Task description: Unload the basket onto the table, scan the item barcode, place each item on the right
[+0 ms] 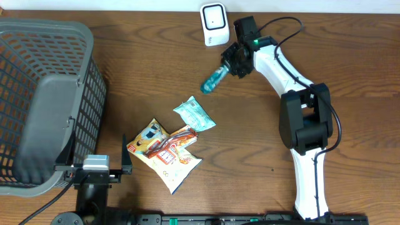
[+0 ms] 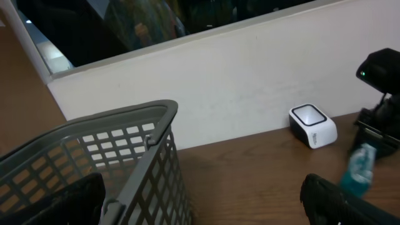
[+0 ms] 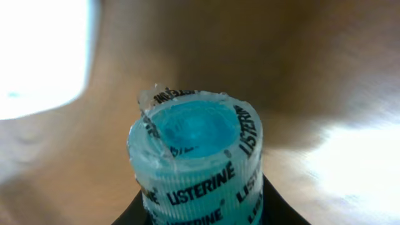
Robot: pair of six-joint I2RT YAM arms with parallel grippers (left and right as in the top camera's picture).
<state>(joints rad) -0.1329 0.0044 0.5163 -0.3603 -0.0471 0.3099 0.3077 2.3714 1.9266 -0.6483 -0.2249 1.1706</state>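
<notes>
While right hand [image 1: 229, 66] pinches it, Listerine bottle [image 1: 214, 79] slants, free end seemingly away from scanner [image 1: 214, 24]

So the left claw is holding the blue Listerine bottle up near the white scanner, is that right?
Not quite: it is the right claw that holds the blue Listerine bottle near the white scanner, as the overhead view shows.

White right arm [image 1: 276, 64] with black joints [image 1: 306, 122], black cable [image 1: 282, 21] and green light [image 1: 255, 42]
</notes>
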